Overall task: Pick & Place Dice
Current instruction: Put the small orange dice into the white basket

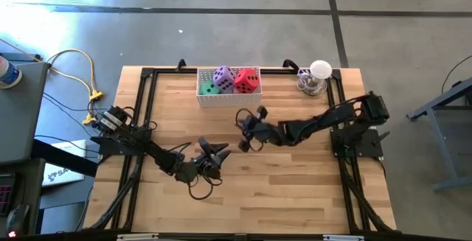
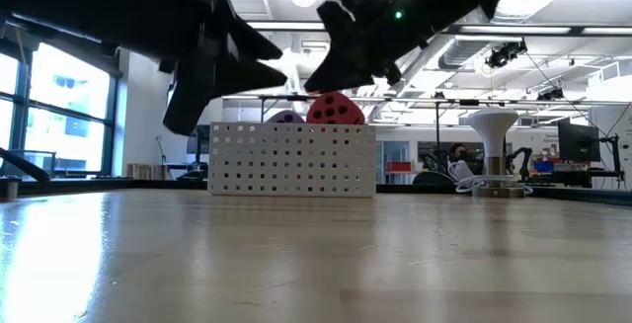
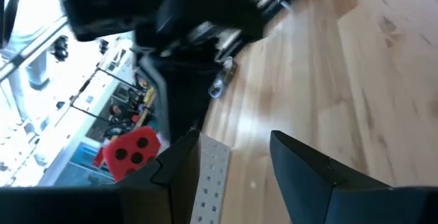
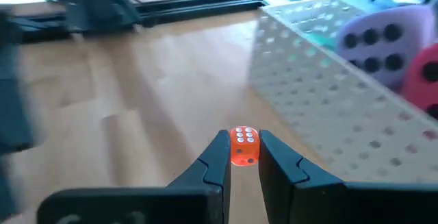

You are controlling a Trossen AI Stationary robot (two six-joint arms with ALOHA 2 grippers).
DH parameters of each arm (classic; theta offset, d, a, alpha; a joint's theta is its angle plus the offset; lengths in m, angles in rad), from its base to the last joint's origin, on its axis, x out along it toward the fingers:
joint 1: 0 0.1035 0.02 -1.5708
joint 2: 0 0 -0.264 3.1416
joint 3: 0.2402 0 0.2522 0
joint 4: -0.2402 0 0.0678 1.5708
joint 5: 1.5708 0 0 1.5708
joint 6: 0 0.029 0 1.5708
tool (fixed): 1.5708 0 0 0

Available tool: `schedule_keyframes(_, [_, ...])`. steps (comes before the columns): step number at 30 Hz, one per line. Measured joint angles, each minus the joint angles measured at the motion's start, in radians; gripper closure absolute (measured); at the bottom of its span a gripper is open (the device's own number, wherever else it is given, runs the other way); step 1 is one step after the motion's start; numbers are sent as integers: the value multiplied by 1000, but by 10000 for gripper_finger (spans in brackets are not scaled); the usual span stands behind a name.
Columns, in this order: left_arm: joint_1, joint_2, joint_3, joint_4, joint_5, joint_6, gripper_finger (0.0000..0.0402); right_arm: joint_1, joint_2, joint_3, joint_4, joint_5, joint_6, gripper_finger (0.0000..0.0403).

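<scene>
Wood planks run across your table (image 1: 243, 197), with grey concrete floor all round it. Your right gripper (image 4: 244, 157) has its jaws nearly shut on a small orange die (image 4: 243, 145), pinched by two opposite faces and carried above the boards, just in front of the white perforated basket (image 1: 221, 98) at the table's far edge. That little cube looks hard and slick, so a square hold on flat faces is what should stop it squirting out. Your left gripper (image 1: 214, 155) hangs empty over the table's near middle, jaws partly apart. Three big dice sit in the basket: purple (image 1: 223, 77), green (image 1: 211, 88) and red (image 1: 248, 80). They look soft and light; take any of them across flat sides, gently. No pink one shows.
</scene>
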Motion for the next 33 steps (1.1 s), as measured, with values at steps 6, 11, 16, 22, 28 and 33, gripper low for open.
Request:
schedule_keyframes(6, [0, 1, -2, -36, -5, -68, 233, -116, -58, 30, 8, -17, -72, 365])
schedule_keyframes(11, [2, 1, -2, -72, 0, -142, 233, -225, -46, 96, -27, -139, -91, 365])
schedule_keyframes(16, [3, 1, -2, -87, 0, -159, 233, -291, 5, 176, -84, -192, -91, 365])
schedule_keyframes(22, [3, 1, -2, -97, -1, -163, 233, -327, 76, 240, -153, -207, -95, 365])
schedule_keyframes(28, [3, 2, -3, -123, -4, -185, 233, -361, 95, 243, -147, -204, -98, 348])
schedule_keyframes(33, [4, 2, -3, -121, -4, -187, 233, -384, 95, 243, -134, -212, -99, 339])
